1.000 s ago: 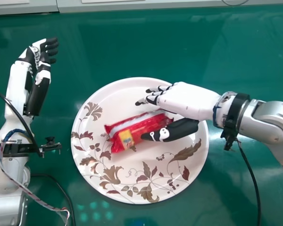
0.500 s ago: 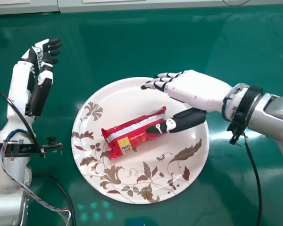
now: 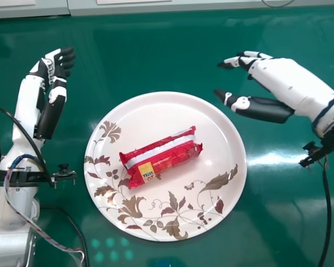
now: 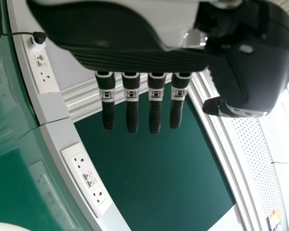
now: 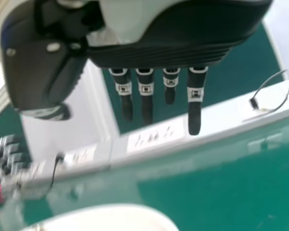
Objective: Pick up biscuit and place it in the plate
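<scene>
**On the plate (image 3: 156,111) before you, the biscuit packet (image 3: 167,153) lies at a slant**

Across your view runs a glossy green table (image 3: 156,55), smooth enough to throw back the light: you get a bright streak (image 3: 278,159) to the right of the plate, and a cluster of pale dots (image 3: 110,243) near its near left rim. The plate itself is round and white, with brown leaves and flowers trailing over its left and near parts. Your biscuit is in its red wrapper near the middle, the yellow patch toward the near left end.

Your right hand (image 3: 289,80) hangs beyond the plate's far right side, apart from the packet, its fingers spread and straight, with the thumb well away from them. Your left hand (image 3: 51,65) is at the left of the head view, past the plate's far left side, its fingers loosely extended.

Along the table's far edge you have a grey ledge (image 3: 211,6). The left wrist view gives you more of the room: white socket panels (image 4: 86,178) set in that ledge, a black plug (image 4: 39,37) with its lead, and a dark green board (image 4: 159,178) in a pale ribbed frame. Near the frame you can see a white perforated panel (image 4: 253,139) and a colourful sheet (image 4: 275,219).
</scene>
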